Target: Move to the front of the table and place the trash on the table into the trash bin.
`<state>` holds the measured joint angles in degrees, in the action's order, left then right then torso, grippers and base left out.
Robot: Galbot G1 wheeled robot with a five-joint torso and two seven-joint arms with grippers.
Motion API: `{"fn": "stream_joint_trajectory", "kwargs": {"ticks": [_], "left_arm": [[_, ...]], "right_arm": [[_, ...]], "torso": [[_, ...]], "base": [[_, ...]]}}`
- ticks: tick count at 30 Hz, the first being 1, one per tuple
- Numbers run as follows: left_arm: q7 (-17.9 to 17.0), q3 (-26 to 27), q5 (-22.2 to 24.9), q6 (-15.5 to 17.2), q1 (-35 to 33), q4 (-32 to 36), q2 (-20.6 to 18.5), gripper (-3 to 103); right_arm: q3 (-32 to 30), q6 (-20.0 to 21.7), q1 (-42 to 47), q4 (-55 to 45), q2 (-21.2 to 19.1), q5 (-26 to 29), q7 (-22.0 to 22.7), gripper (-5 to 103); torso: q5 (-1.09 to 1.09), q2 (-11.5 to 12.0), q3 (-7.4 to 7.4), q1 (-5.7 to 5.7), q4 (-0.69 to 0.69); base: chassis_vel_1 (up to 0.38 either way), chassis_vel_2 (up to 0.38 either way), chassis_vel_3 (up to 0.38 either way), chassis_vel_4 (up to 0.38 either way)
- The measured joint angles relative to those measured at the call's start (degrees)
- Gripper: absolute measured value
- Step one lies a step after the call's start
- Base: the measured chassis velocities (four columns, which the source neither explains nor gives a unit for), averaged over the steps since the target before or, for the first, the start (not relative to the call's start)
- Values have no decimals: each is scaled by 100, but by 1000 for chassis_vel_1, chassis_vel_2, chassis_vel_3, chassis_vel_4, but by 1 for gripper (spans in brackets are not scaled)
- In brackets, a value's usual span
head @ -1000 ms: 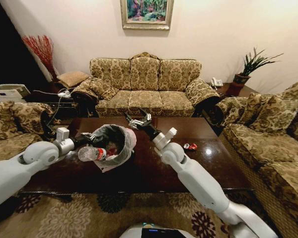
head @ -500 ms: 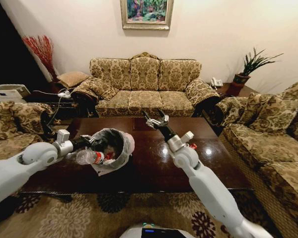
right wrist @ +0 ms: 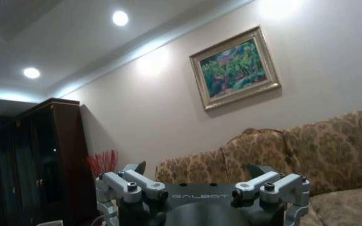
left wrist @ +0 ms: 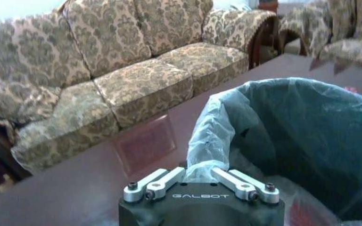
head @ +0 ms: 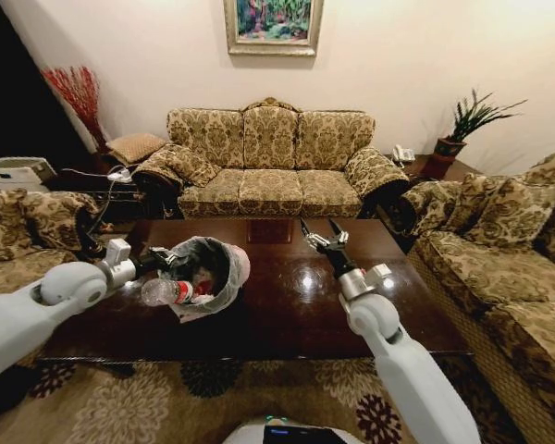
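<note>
The trash bin (head: 211, 268), pale pink-white with a grey-white liner, stands on the left part of the glossy brown table (head: 287, 301). My left gripper (head: 163, 263) is shut on the liner's rim (left wrist: 204, 165); the liner's inside (left wrist: 307, 136) opens just beyond it. A clear bottle with a red label (head: 166, 291) lies against the bin's near left side, under that gripper. Something red (head: 203, 286) shows inside the bin. My right gripper (head: 320, 231) hangs open and empty above the table's far middle, pointing up at the wall (right wrist: 197, 170). The rest of the trash is hidden.
A patterned sofa (head: 270, 162) stands behind the table, with others at the left (head: 23, 231) and right (head: 509, 250). A potted plant (head: 462, 125) sits on a side table at the back right. A patterned rug (head: 194, 398) lies before the table.
My right arm has swung to the right, away from the bin, with its gripper open. The left gripper and the bin have stayed put.
</note>
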<state>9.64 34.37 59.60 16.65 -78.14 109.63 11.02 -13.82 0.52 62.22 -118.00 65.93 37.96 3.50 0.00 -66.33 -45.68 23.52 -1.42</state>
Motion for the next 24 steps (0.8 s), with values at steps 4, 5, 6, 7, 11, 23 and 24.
{"fn": "stream_joint_trajectory", "kwargs": {"ticks": [4, 5, 6, 7, 11, 23, 24], "left_arm": [[184, 54, -2, 39, -26, 59, 74, 2], [184, 54, -2, 39, -26, 59, 74, 2], [205, 48, -55, 23, -34, 69, 97, 2], [107, 42, -64, 4, -33, 88, 126, 2], [-114, 38, -29, -11, -10, 99, 166, 2], [-459, 37, -30, 200, 26, 184, 227, 2], [-472, 49, -27, 225, 30, 190, 223, 2]], "right_arm": [[-343, 71, 542, -287, 31, -5, 52, 100], [-343, 71, 542, -287, 31, -5, 52, 100], [-491, 109, 699, -369, 51, -11, 117, 100], [-668, 172, 864, -469, 71, -11, 203, 100], [-931, 285, 1086, -633, 78, 13, 381, 100], [-1184, 326, 1417, -769, 79, 37, 446, 100], [-1183, 325, 1426, -773, 84, 33, 445, 100]], "torso": [[2, 0, 0, 0, 2], [2, 0, 0, 0, 2], [0, 0, 0, 0, 3], [0, 0, 0, 0, 3], [0, 0, 0, -1, 3], [0, 0, 0, 0, 2], [1, 0, 0, 0, 2]], "base": [[0, 0, 0, 0], [0, 0, 0, 0], [0, 0, 0, 0], [-62, -60, 48, 42], [-52, -61, 56, 45], [-78, -79, 75, 78], [-99, -99, 102, 101]]}}
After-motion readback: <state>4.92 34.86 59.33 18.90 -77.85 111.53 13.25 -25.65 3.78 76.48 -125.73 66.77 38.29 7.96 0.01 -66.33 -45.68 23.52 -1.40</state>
